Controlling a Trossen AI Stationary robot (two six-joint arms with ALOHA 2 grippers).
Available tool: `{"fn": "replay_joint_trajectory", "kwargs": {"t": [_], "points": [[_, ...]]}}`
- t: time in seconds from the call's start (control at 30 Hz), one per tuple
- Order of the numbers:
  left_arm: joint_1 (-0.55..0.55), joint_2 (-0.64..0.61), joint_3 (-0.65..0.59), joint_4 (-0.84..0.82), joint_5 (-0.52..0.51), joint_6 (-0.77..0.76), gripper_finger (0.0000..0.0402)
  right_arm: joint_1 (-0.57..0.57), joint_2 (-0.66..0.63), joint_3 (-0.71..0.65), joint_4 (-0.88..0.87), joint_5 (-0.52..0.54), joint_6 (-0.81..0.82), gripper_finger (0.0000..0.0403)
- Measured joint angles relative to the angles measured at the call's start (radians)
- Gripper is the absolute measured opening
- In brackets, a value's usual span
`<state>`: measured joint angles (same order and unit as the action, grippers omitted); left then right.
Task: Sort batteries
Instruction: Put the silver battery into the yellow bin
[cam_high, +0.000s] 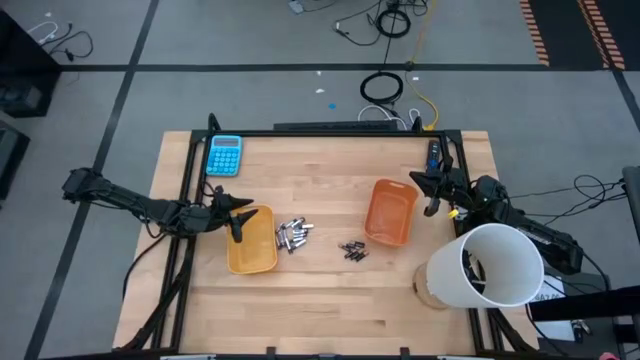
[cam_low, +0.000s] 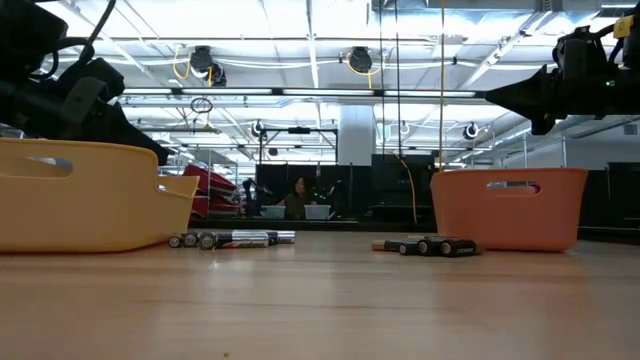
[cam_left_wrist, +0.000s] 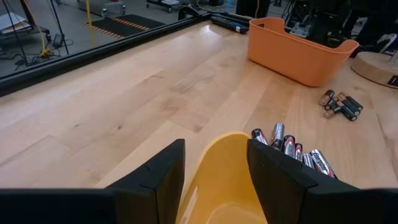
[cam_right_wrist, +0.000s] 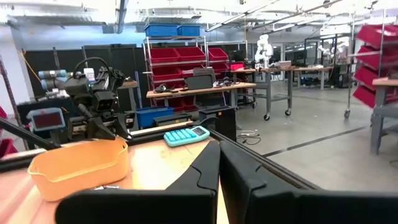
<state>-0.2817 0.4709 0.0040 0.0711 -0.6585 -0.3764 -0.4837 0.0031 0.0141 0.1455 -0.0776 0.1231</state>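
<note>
A yellow tray (cam_high: 252, 240) and an orange tray (cam_high: 390, 212) rest on the wooden table. Between them lie the batteries: a pile of larger silvery ones (cam_high: 292, 235) beside the yellow tray, and a few small dark ones (cam_high: 352, 250) nearer the orange tray. My left gripper (cam_high: 238, 215) hangs open over the yellow tray's far left corner; its fingers (cam_left_wrist: 168, 177) stand on either side of the tray's rim (cam_left_wrist: 224, 165). My right gripper (cam_high: 432, 205) is shut and held above the table, just right of the orange tray, with nothing between its fingers (cam_right_wrist: 219, 168).
A blue calculator (cam_high: 224, 155) lies at the far left corner and a dark stick (cam_high: 434, 155) at the far right. A big white cylinder (cam_high: 490, 265) stands on a wooden disc at the near right. Bare wood stretches along the near edge.
</note>
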Motion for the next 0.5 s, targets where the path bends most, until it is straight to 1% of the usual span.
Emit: {"fn": "replay_joint_trajectory", "kwargs": {"t": [0.1, 0.2, 0.27, 0.37, 0.5], "points": [[0.001, 0.000, 0.000, 0.002, -0.035, 0.037, 0.0182, 0.000, 0.000, 0.000, -0.002, -0.004, 0.100, 0.0004], [0.001, 0.000, 0.000, 0.029, -0.041, -0.031, 0.0182, 0.000, 0.000, 0.000, 0.005, -0.001, 0.233, 0.0004], [0.001, -0.001, 0.000, 0.028, -0.041, -0.027, 0.0182, 0.000, 0.000, 0.000, 0.007, -0.001, 0.300, 0.0004], [0.001, -0.001, 0.000, 0.028, -0.052, -0.043, 0.0182, 0.000, 0.000, 0.000, -0.004, -0.002, 0.340, 0.0004], [0.002, 0.000, 0.000, 0.061, -0.106, -0.024, 0.0182, 0.000, 0.000, 0.000, -0.009, -0.002, 0.365, 0.0004]]}}
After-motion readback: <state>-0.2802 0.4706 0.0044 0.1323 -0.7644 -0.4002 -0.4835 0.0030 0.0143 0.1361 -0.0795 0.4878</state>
